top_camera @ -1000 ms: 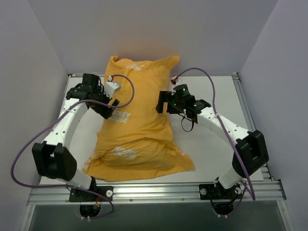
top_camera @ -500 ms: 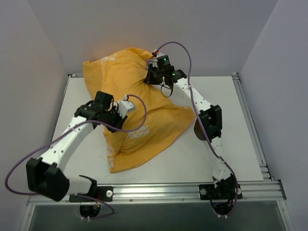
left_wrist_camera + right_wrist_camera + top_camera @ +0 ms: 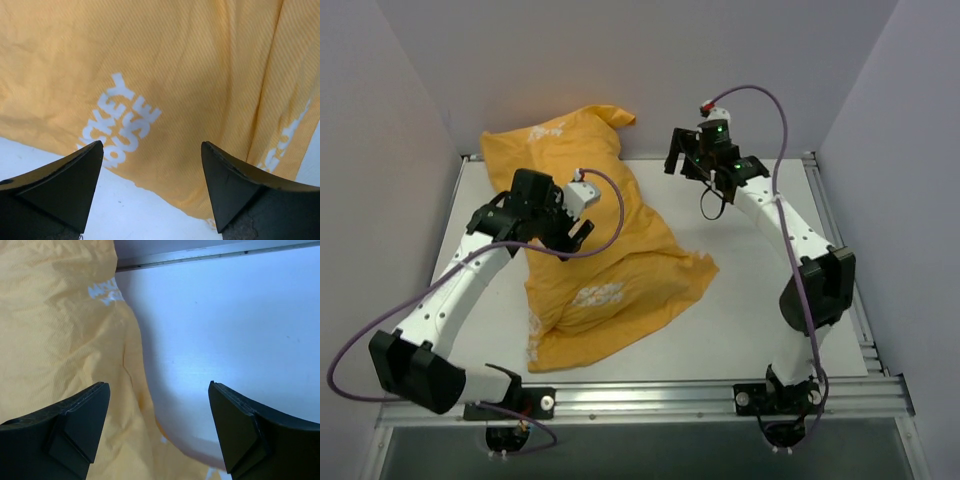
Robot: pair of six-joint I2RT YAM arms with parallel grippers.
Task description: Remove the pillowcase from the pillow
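Note:
The orange-yellow pillowcase [image 3: 610, 250] lies bulky and diagonal on the white table, from the back left corner to the front middle. No white pillow shows, so it is either hidden inside the case or out of view. My left gripper [image 3: 576, 232] is open and empty over the case's left side. In the left wrist view [image 3: 152, 147] its jaws stand wide above the fabric [image 3: 190, 75], which carries white MICKEY MOUSE lettering. My right gripper [image 3: 680, 166] is open and empty at the back, just right of the case's top end. The right wrist view [image 3: 159, 385] shows fabric [image 3: 60, 340] under its left finger.
The bare white table [image 3: 770, 300] lies to the right of and in front of the pillowcase. Grey walls close in the left, back and right. A metal rail [image 3: 650, 395] runs along the near edge and another [image 3: 210, 254] along the back.
The pillowcase has swung from lying straight in the middle to a diagonal toward the back left. My right gripper went to its top end, then moved right, off the fabric. My left gripper shifted to the right.

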